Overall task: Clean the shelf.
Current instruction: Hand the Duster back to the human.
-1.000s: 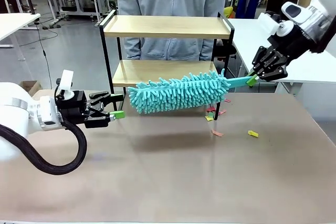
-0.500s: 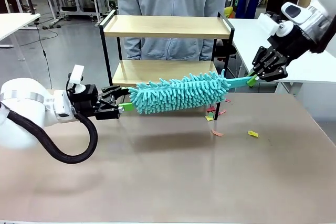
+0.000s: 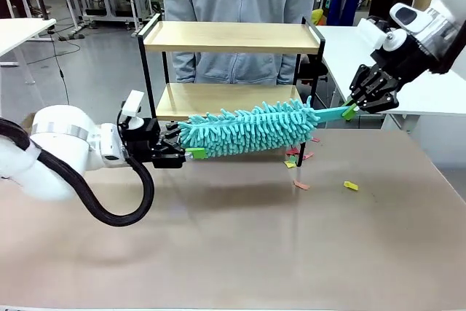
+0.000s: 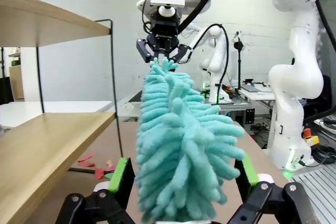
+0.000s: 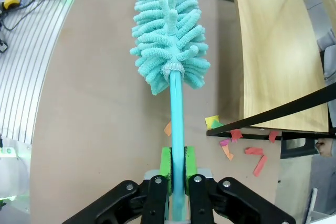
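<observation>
With the right claw [image 3: 352, 111] clenched on the duster [image 3: 247, 130] handle before the shelf [image 3: 231, 38] at the tabletop's far edge, the released left claw [image 3: 183, 149] straddling its fluffy tip could bend it by closing off-centre.

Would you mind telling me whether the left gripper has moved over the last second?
Yes. The left gripper has moved rightward toward the shelf, its open jaws now around the duster's tip.

Duster [image 3: 247, 130] before the shelf [image 3: 231, 37], paper scraps [image 3: 301, 185] on table [image 3: 291, 253] right, person [image 3: 239, 5] behind
</observation>
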Robot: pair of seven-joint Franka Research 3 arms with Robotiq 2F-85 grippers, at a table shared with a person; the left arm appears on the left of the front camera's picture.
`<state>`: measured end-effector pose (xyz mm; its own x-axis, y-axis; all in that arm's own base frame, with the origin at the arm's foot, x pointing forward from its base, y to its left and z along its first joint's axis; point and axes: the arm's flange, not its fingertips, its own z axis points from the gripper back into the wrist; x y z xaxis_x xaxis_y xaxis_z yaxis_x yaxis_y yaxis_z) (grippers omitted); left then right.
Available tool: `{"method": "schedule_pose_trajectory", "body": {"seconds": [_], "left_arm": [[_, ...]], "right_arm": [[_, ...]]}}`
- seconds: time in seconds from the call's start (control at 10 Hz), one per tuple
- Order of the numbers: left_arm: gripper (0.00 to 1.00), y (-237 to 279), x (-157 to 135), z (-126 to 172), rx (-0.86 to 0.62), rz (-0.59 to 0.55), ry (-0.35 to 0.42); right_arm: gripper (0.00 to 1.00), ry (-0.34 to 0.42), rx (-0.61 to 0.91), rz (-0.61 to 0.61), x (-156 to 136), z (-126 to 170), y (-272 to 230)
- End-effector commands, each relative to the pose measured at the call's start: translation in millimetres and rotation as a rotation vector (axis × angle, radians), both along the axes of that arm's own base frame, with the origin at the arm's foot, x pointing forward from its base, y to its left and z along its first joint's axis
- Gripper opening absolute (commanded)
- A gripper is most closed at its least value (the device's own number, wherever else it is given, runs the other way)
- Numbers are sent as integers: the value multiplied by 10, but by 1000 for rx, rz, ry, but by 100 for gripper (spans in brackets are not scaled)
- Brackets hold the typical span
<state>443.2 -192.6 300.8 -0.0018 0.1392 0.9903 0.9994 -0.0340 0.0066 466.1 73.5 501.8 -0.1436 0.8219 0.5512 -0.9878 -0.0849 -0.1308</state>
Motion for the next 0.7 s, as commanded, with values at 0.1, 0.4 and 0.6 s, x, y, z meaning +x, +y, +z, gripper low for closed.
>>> {"method": "schedule_pose_trajectory", "body": {"seconds": [0.1, 0.4, 0.6], "left_arm": [[100, -145, 50, 1, -7, 3, -10], [0, -136, 25, 29, -18, -4, 6], [0, -68, 29, 20, -11, -14, 11]], "right_arm": [[13, 10, -7, -17, -6, 22, 4], [13, 10, -7, -17, -6, 22, 4], [13, 10, -7, -17, -6, 22, 4]]}}
